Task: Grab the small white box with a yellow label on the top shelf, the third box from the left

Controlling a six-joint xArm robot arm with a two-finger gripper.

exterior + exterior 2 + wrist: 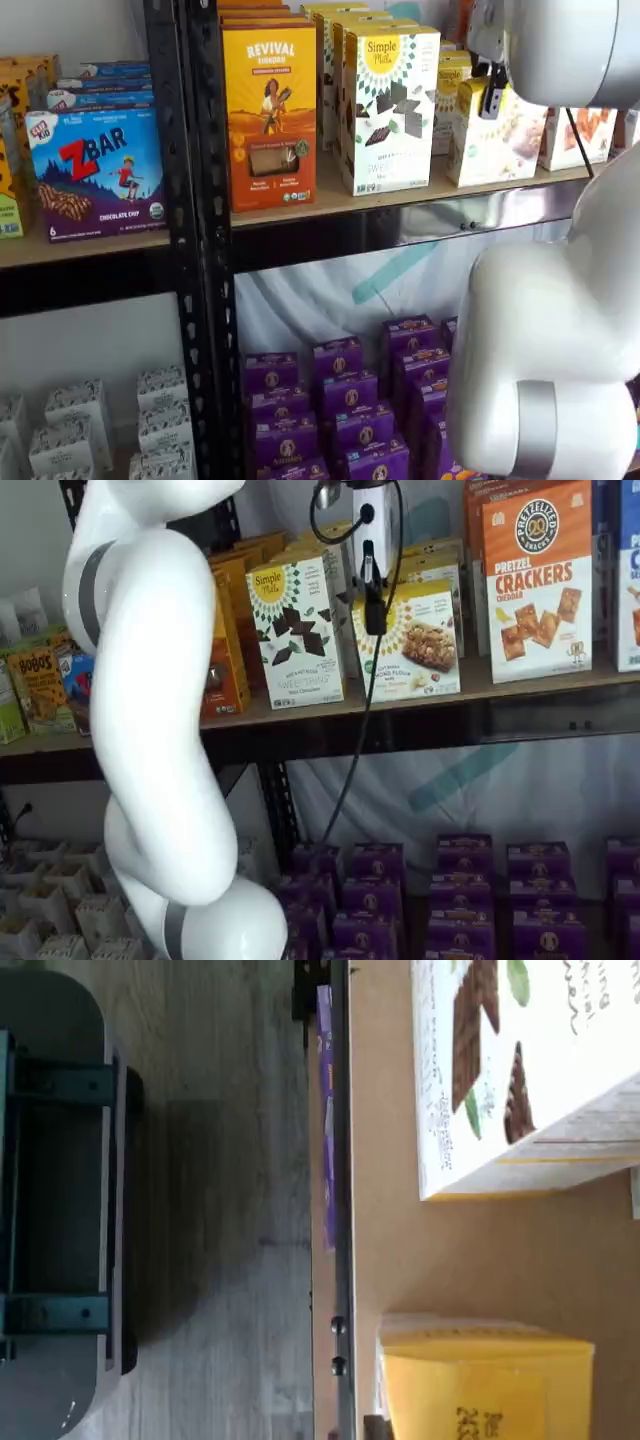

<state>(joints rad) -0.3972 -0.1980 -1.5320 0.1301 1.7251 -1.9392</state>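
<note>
While the small white box (418, 640) sits on the top shelf (520, 685) between the taller chocolate carton (297, 630) and the pretzel crackers carton (537, 580), the hand (373, 605) hangs right at its front upper corner. Black fingers read as together, no gap showing — whether they actually pinch the box's edge I cannot tell from these views. In a shelf view the box (495, 140) looks upright, base on the board, so judged not lifted yet. Reach looks done, closing looks done; left: confirm the grip, lift, pull out. Room: open gap on the board between this box and the chocolate carton in the wrist view, crackers carton near on the other side. Black front rail (400, 225) runs just below the box front — pulling out needs to clear it.
</note>
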